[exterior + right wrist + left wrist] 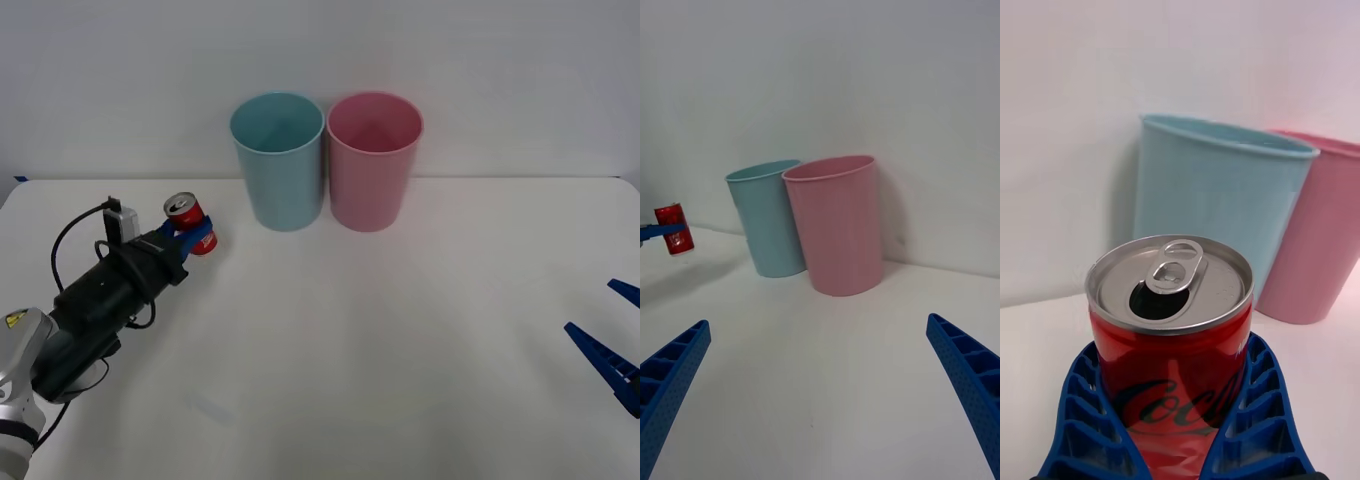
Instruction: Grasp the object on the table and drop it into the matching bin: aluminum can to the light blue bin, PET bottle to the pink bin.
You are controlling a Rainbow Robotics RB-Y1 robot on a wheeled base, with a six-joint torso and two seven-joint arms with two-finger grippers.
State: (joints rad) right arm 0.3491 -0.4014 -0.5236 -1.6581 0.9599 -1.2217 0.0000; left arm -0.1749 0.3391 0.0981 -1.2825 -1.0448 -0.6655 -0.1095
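Observation:
My left gripper is shut on the aluminum can, a small red can with a silver top, at the table's left. In the left wrist view the can stands upright between the blue fingers, its tab opening showing. From the right wrist view the can hangs a little above the table, with its shadow below. The light blue bin stands at the back centre, right of the can. The pink bin touches its right side. My right gripper rests open at the right edge.
A plain white wall rises behind the bins. Both bins stand upright with open tops. The left arm's black body and cables stretch from the lower left corner toward the can.

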